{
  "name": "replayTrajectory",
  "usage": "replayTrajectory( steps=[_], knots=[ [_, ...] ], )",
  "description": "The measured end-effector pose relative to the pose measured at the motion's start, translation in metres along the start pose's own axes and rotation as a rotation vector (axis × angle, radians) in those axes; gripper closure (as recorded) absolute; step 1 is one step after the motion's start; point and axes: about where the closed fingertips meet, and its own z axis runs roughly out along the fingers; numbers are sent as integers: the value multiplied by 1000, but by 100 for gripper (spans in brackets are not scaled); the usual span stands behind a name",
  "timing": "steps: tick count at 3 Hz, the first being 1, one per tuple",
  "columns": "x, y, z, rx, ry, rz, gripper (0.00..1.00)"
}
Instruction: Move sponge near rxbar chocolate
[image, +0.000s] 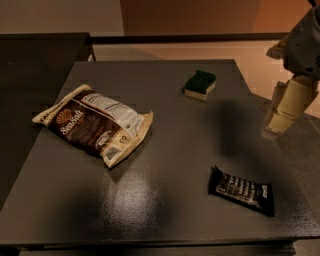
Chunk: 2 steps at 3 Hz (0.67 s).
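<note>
The sponge (200, 84), dark green on top of pale yellow foam, lies on the dark table (165, 200) at the far right. The rxbar chocolate (242, 190), a flat black wrapper with white lettering, lies near the front right corner. My gripper (278, 126) hangs at the right edge of the view, above and just beyond the table's right side. It is to the right of the sponge, well apart from it, and it holds nothing that I can see.
A brown-and-cream Sea Salt snack bag (94, 124) lies on the left half of the table. A dark counter (35, 65) stands to the left. The table's right edge drops to a pale floor (250, 55).
</note>
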Motion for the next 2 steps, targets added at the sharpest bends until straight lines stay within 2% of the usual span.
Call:
replayTrajectory(
  steps=[2],
  knots=[
    [-23,-54,39,30,-180,85,0]
  ],
)
